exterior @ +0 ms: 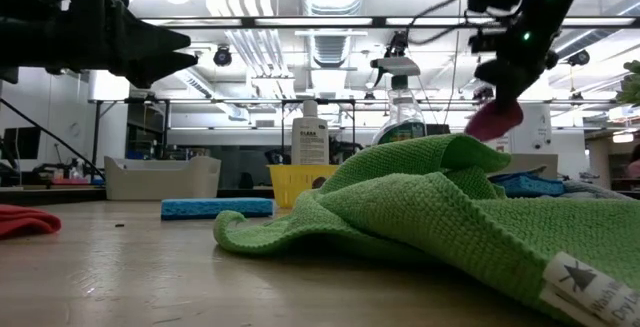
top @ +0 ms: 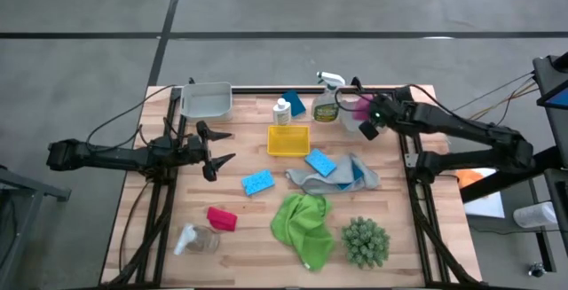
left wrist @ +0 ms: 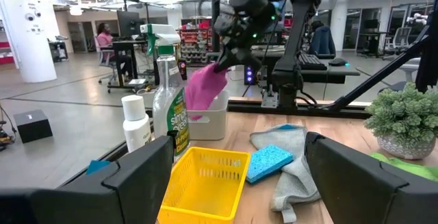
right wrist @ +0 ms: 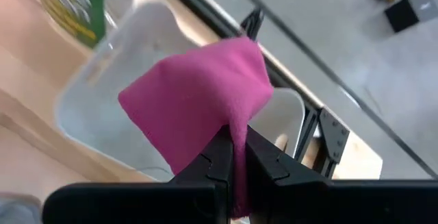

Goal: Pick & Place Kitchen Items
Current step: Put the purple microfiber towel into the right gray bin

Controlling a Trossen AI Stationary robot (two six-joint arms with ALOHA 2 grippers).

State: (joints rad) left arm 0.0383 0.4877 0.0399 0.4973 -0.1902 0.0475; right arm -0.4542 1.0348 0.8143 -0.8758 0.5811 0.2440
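Right wrist view has the right gripper (right wrist: 233, 157) clenched on a magenta cloth (right wrist: 198, 111), dangling it right over a small white bin (right wrist: 89, 118) at the table's back edge next to the spray bottle (top: 327, 104). Left gripper (top: 216, 149) hangs with jaws spread, holding nothing, near the grey bin (top: 206, 100).

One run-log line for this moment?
right pincer: shut on magenta cloth, above white bin | left pincer: open, idle
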